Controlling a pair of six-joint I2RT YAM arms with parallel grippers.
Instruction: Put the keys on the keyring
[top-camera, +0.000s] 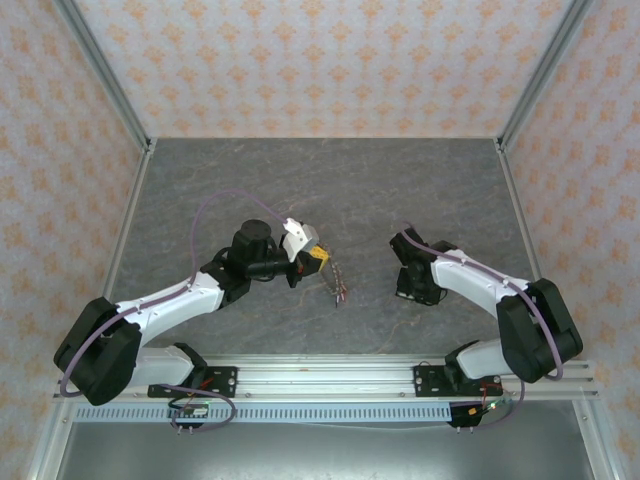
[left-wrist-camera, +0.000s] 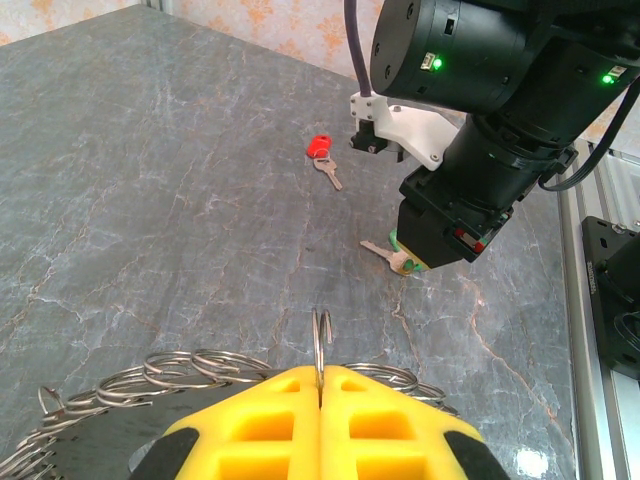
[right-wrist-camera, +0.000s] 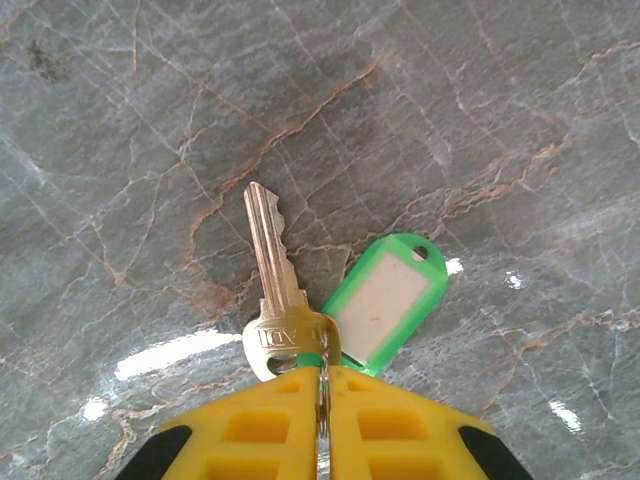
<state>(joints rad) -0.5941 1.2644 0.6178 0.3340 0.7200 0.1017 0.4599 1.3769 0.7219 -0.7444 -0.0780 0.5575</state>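
Over the grey marbled tabletop (top-camera: 300, 180), your left gripper (left-wrist-camera: 320, 378) is clenched on the keyring (left-wrist-camera: 200, 372). Its yellow fingers (left-wrist-camera: 270, 420) are pressed together, with one loop of wire standing upright between the tips. The rest of the keyring, a bunch of overlapping silvery wire loops, fans out to both left and right just under the fingers. From above, the keyring (top-camera: 338, 283) hangs from that gripper near the middle of the table, between the two arms.

Your right gripper (right-wrist-camera: 320, 380) points down at the table to the right of the keyring and well apart from it. It is grasping the brass key (right-wrist-camera: 272, 268): its yellow fingertips (right-wrist-camera: 250, 420) are closed on the small loop at the key's head. The blade points away from the fingers and lies close to the stone, though you cannot tell whether it touches. Letters are stamped on the key's head, too blurred to read. A green tag (right-wrist-camera: 385, 298) with a plain white insert hangs from the same loop, just right of the key and touching it.

Seen from the left wrist, a second key with a red head (left-wrist-camera: 320, 148) lies flat on the table beyond the right gripper, apart from it, its metal blade pointing toward the camera. Two green lights (left-wrist-camera: 437, 63) glow on the right arm's black housing.
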